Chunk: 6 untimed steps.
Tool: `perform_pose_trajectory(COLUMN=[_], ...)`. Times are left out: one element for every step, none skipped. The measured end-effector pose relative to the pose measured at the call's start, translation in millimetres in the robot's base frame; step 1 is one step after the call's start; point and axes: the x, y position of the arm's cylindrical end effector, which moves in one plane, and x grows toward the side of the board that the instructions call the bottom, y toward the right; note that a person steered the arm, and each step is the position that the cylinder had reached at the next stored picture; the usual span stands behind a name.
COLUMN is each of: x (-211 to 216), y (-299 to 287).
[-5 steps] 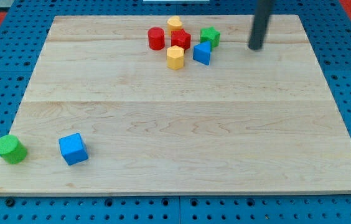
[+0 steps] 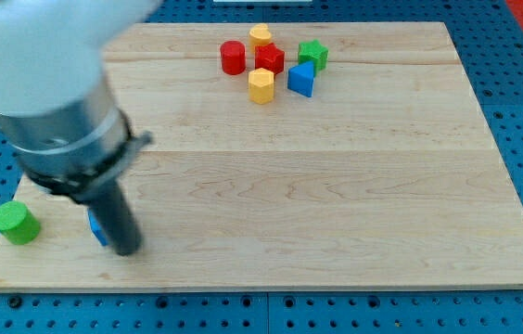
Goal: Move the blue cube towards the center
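Observation:
The blue cube (image 2: 97,226) lies near the board's bottom left corner, mostly hidden behind my rod; only a sliver shows at the rod's left. My tip (image 2: 126,250) is moving low over the wooden board (image 2: 336,204) right at the cube's right side, seemingly touching it. The arm's large grey body covers the view's top left.
A green cylinder (image 2: 15,224) stands left of the cube by the board's left edge. At the top middle sit a red cylinder (image 2: 233,57), a yellow block (image 2: 261,36), a red block (image 2: 269,59), a green block (image 2: 313,54), a yellow hexagonal block (image 2: 261,85) and a blue wedge-like block (image 2: 301,80).
The rod has swung from the board's top right to the bottom left and is now in front of the blue cube. The blocks have not visibly moved.

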Motion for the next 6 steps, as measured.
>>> perform_pose_trajectory(x=[-3, -38, -58, -98, -122, -131], y=[-33, -41, -38, -38, -31, -5])
